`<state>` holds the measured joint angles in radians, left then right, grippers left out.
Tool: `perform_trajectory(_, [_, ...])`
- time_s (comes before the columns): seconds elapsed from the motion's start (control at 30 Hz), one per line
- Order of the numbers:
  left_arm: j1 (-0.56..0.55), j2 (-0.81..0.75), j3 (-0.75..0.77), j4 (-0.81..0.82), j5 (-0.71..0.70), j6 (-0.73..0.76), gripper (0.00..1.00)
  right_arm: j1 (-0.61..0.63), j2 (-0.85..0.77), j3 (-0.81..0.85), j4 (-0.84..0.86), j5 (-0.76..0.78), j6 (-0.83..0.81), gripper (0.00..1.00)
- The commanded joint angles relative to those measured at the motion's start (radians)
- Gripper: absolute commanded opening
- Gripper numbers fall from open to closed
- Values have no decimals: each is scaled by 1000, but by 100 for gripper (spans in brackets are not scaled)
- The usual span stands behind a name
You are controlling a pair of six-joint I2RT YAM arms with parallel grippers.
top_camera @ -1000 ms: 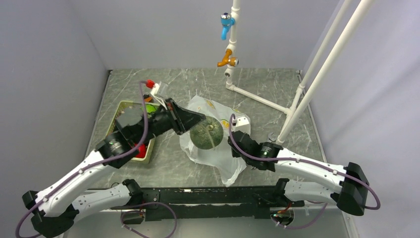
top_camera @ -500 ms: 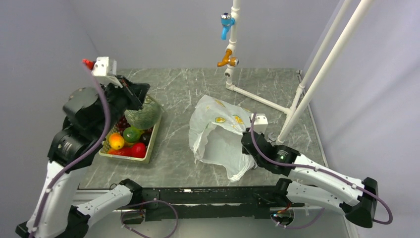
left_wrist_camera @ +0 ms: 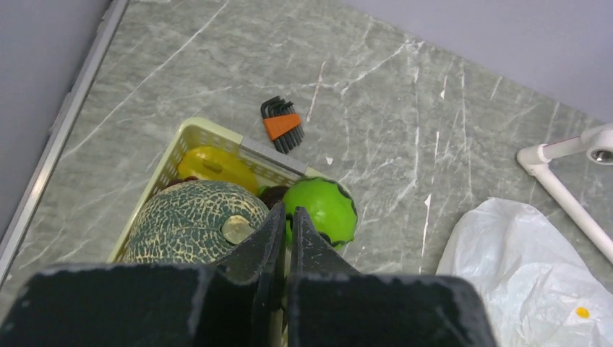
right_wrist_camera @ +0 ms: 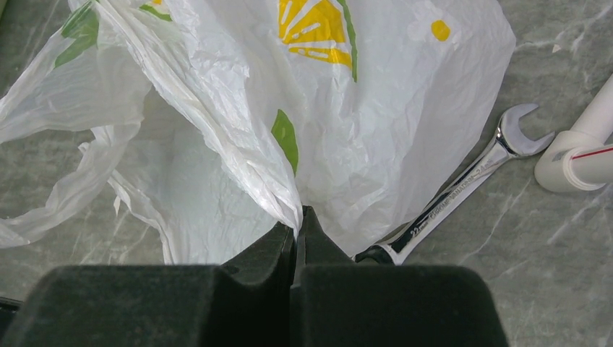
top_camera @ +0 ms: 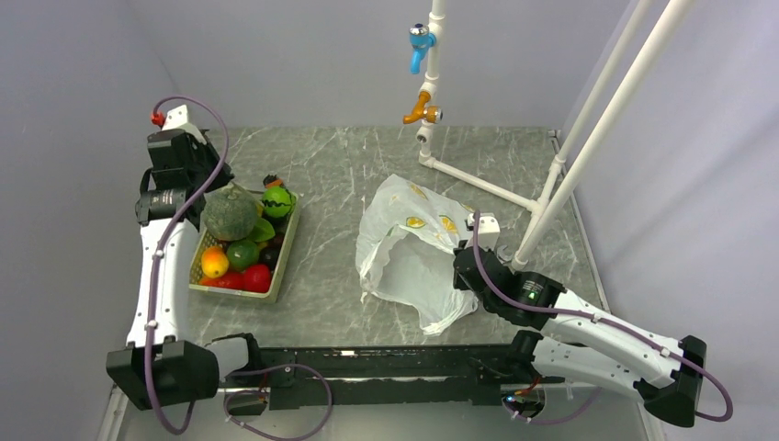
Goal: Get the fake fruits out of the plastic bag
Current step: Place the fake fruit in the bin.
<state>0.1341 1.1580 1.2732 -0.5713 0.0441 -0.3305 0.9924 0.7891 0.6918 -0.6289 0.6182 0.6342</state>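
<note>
White crinkly plastic bag (right_wrist_camera: 376, 130), lemon-printed, one fold tight in right gripper (right_wrist_camera: 298, 220); left gripper (left_wrist_camera: 287, 217) closed and empty.

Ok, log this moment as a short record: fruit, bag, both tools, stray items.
melon: in the tray, on top of other fruits
bag: crumpled, no fruit visible inside
left tool: shut, empty, above the tray
right tool: shut on the bag's edge
stray items: wrench beside the bag; hex keys behind the tray
</note>
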Motion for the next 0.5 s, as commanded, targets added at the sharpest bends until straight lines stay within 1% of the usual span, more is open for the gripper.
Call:
perform_trajectory(0.0, [50, 42, 10, 179, 201, 25, 0, -3, 4, 27, 1, -14, -18, 0])
perform_trajectory(0.07, [55, 75, 9, 212, 266, 21, 0, -3, 16, 35, 6, -14, -25, 0])
perform_trajectory(0.13, [56, 93, -1, 226, 290, 15, 0, -3, 29, 47, 6, -14, -31, 0])
perform_trajectory(0.3, [56, 76, -149, 288, 200, 19, 0, -3, 48, 60, 8, -12, -44, 0])
perform_trajectory(0.4, [56, 56, -201, 233, 118, 12, 0, -3, 59, 63, 11, -17, -50, 0])
perform_trajectory(0.47, [55, 37, -184, 150, 60, 8, 0, -3, 70, 66, 11, -15, -47, 0])
